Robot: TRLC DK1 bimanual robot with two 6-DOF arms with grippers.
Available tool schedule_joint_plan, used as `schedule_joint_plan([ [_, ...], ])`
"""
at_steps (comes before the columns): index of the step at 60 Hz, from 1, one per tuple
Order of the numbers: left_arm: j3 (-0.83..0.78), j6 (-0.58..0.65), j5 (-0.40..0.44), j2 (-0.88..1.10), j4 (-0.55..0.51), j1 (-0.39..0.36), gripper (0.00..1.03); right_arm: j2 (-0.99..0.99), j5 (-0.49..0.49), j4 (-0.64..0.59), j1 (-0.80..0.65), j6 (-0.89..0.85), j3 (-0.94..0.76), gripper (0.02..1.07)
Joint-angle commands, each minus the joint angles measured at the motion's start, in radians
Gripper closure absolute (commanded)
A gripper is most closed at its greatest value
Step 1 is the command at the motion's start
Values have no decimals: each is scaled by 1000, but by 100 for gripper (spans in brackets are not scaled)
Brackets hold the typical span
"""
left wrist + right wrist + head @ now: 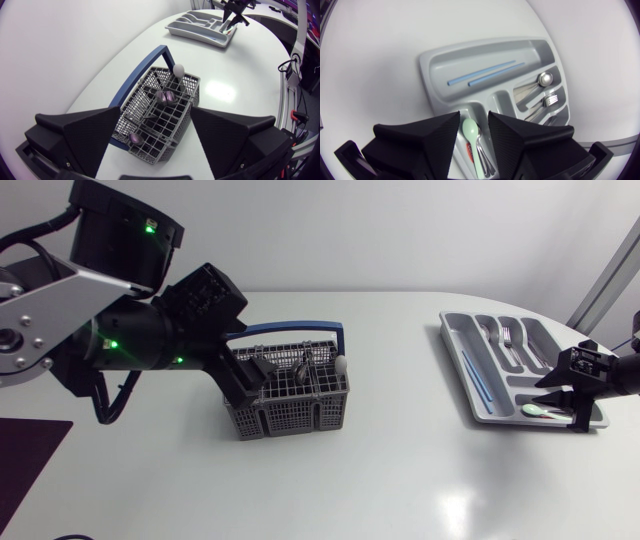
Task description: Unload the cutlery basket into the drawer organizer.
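The white table [400, 480] carries everything. My left arm [100, 330] comes in over the grey cutlery basket [290, 408], which stands left of the middle with some cutlery inside. The left gripper [156, 125] hangs just above the basket, fingers spread wide, grasping nothing. The drawer organizer [452, 340] lies well apart, at the right. The right gripper [474, 116] hovers over an end compartment, released. Below its fingers a pale green spoon [469, 130] lies in the compartment.

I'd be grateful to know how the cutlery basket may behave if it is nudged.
The cutlery basket is open grey mesh, so probably light and apt to slide on the smooth table. Its tall blue handle may help it tip.
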Motion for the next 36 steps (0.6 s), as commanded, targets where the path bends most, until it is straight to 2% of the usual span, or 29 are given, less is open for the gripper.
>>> schedule_joint_plan([
  [1, -12, 19, -1, 2, 7, -9, 6, -73, -17, -33, 49, 69, -54, 57],
  [16, -32, 25, -1, 11, 22, -7, 6, -263, -21, -53, 259, 334, -135, 57],
  [25, -47, 30, -1, 11, 34, -1, 6, -317, -14, -56, 391, 530, -132, 53],
  [36, -58, 34, -1, 11, 42, -1, 6, -332, -1, -70, 531, 725, -98, 53],
])
